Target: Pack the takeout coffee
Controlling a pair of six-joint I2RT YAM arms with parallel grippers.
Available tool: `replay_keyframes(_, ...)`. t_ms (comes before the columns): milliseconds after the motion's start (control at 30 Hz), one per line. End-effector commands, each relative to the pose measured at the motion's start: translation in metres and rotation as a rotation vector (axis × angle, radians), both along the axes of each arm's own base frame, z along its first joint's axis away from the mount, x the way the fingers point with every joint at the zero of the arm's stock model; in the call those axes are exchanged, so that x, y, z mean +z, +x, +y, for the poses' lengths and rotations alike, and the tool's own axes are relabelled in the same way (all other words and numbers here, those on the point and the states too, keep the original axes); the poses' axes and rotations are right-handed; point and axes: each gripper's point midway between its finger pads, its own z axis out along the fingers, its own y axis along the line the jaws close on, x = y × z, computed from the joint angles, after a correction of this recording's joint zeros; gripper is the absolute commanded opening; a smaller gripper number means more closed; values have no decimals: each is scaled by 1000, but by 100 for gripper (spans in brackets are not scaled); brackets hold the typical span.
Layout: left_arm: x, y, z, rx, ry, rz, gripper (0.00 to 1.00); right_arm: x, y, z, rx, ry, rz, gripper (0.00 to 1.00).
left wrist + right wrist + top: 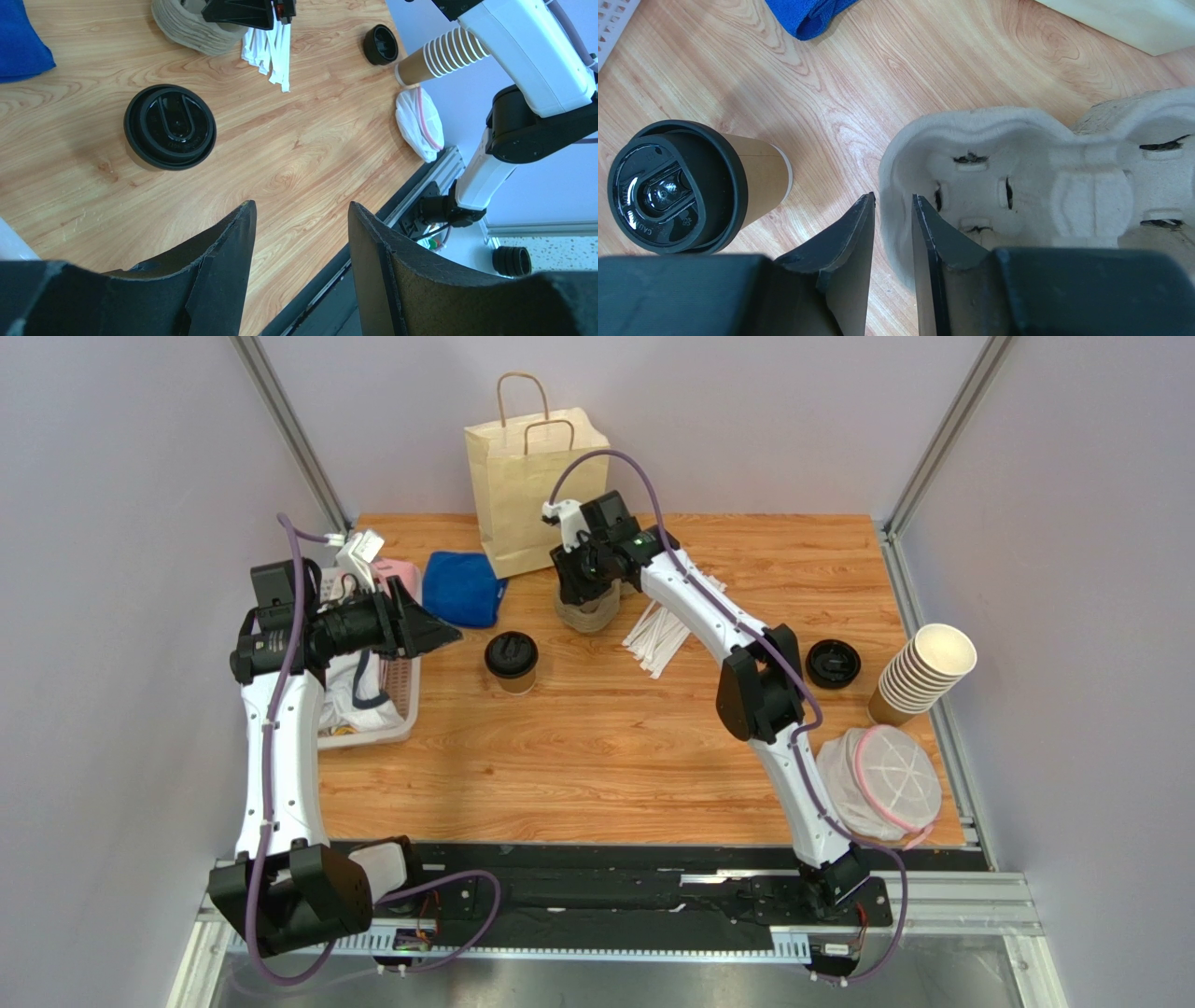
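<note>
My right gripper (893, 201) hovers part open over the rim of the pulp carrier (1018, 183) near the far edge of the bench (631, 756). The lidded takeout coffee (676, 186) stands just beside it, outside its wells. My left gripper (302, 207) hangs open.

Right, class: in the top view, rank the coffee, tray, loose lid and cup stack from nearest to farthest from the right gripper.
1. Tray: at the right gripper itself, its rim below the part-open fingers.
2. Coffee: just to the left, a little nearer the arm bases.
3. Loose lid: well to the right.
4. Cup stack: at the table's right edge.
</note>
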Motion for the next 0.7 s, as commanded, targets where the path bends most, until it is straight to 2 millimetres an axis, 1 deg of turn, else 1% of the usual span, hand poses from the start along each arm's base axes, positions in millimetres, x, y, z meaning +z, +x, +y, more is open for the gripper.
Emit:
replay_keyframes(0, 17, 4, 0, -14, -7, -57, 59, 34, 3, 1, -3, 65, -36, 29)
replay_keyframes(67, 17, 4, 0, -14, -6, -58, 59, 33, 4, 0, -7, 64, -35, 23)
replay_keyframes(200, 16, 4, 0, -14, -7, -53, 59, 30, 4, -1, -2, 60, -29, 19)
replay_keyframes(300, 15, 4, 0, -12, -5, -54, 59, 28, 2, 1, 1, 62, -22, 30)
replay_keyframes(333, 16, 4, 0, -15, -5, -57, 59, 27, 2, 1, 0, 59, -18, 37)
replay_keyframes(400, 16, 4, 0, -14, -8, -54, 59, 22, 3, 0, -3, 52, -16, 42)
replay_keyframes(467, 16, 4, 0, -14, -6, -56, 59, 21, 5, 0, -8, 47, -17, 44)
replay_keyframes(500, 17, 4, 0, -14, -5, -59, 59, 17, 5, -1, -7, 41, -13, 45)
replay_keyframes(667, 14, 6, 1, -11, -6, -50, 59, 10, 5, 0, -5, 39, -1, 44)
